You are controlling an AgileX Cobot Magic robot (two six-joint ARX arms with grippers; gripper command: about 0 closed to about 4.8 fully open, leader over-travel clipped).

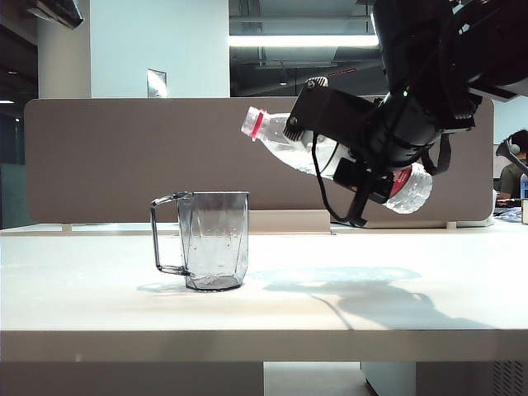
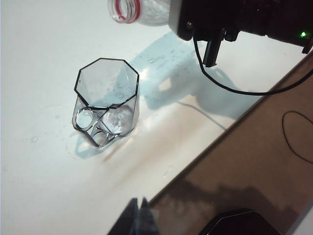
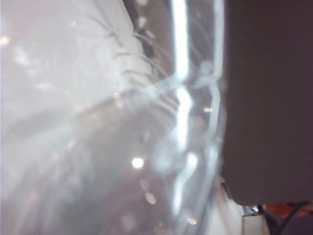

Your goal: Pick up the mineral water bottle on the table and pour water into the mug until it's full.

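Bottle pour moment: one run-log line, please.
right gripper: holds mineral water bottle tilted | mug: empty | left gripper: idle

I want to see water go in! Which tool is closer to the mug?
Hard to tell. Right tool holds the bottle up beside the mug; left tool hangs off to the side of it.

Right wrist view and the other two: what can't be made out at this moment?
- Right gripper: the mineral water bottle fills the right wrist view, blurred.
- Left gripper: cut off by the left wrist view's edge, state unreadable.
- Mug: water level unclear through the smoky walls.
- Bottle label: covered by the gripper.
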